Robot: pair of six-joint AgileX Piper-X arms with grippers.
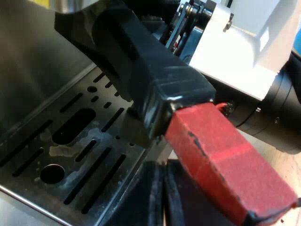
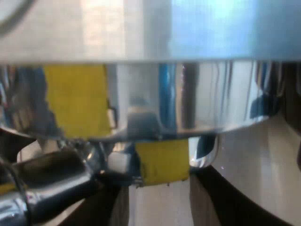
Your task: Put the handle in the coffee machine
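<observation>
The holder's dark handle reaches out from under the espresso machine's front, above the drip tray, and its red end is nearest to me. My left gripper sits just beneath that red end, its two black fingers pressed together with nothing between them. My right gripper is close against the far side of the handle, up near the machine. In the right wrist view the holder's shiny metal neck sits right under the machine's round metal head.
The slotted steel drip tray shows wet marks around its oval hole. Yellow tape patches are at the machine's head. The right arm's white and black body crowds the space beside the handle.
</observation>
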